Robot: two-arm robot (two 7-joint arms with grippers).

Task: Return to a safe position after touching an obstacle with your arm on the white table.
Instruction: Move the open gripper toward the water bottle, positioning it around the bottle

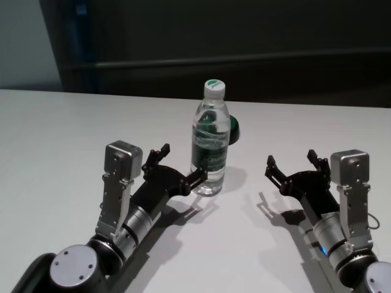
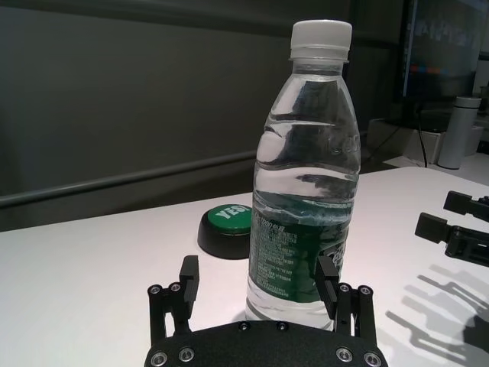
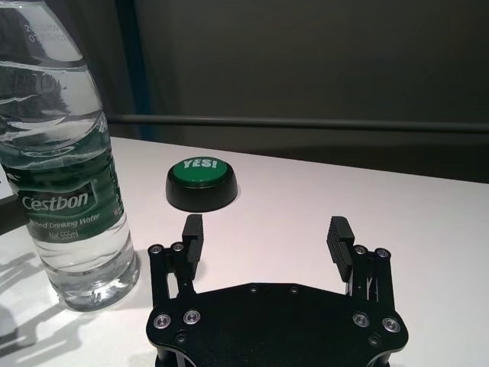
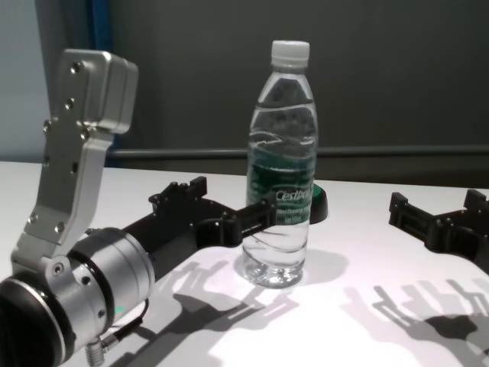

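Observation:
The obstacle, a clear water bottle [image 1: 211, 143] with a white cap and a green Cestbon label, stands upright mid-table on the white table [image 1: 61, 134]. My left gripper [image 1: 181, 163] is open, low over the table, just left of the bottle. Its inner fingertip [image 4: 263, 218] lies against the bottle's lower side, or a hair off it. In the left wrist view the bottle [image 2: 306, 191] rises right past that fingertip [image 2: 327, 279]. My right gripper [image 1: 291, 160] is open and empty, to the right of the bottle and well apart from it.
A low black puck with a green "YES!" top [image 1: 233, 129] sits just behind the bottle, to its right. It also shows in the right wrist view [image 3: 201, 183]. A dark wall with a rail runs behind the table's far edge.

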